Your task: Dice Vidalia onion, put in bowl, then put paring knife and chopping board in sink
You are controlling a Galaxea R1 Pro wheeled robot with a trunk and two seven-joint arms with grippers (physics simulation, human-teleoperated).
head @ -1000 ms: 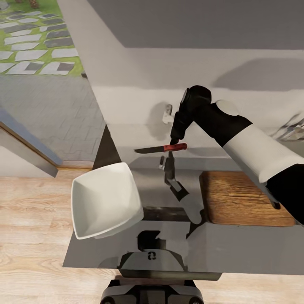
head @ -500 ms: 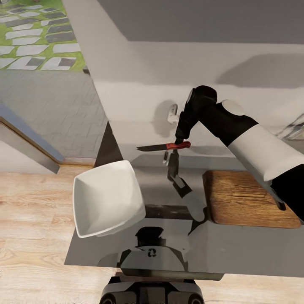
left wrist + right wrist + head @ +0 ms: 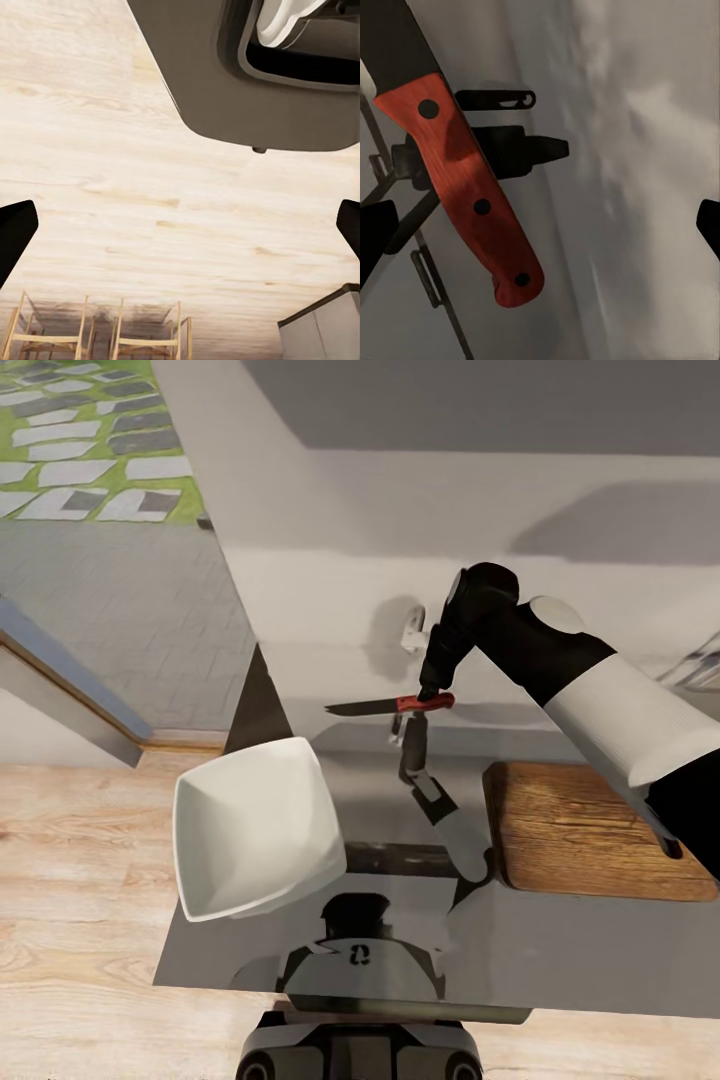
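- sitting off to the left of the right hand, the bowl point(image 3: 252, 828) is at the table's point(image 3: 560, 960) near left corner, white inside with no onion pieces showing.
- lying flat on the glossy table right under the right hand point(image 3: 432, 695), the paring knife point(image 3: 390, 706) points its blade away to the left and its red handle point(image 3: 472, 187) toward the hand.
- in the right wrist view the fingertips stand wide apart either side of the handle, so the right hand looks spread and not clamped on it.
- resting below and to the right of that hand, the chopping board point(image 3: 590, 830) is bare wood.
- the left hand point(image 3: 180, 225) hangs over pale wood floor, fingertips spread, holding nothing.
- judging progress: knife not yet gripped, no dicing visible, so nearly everything remains.
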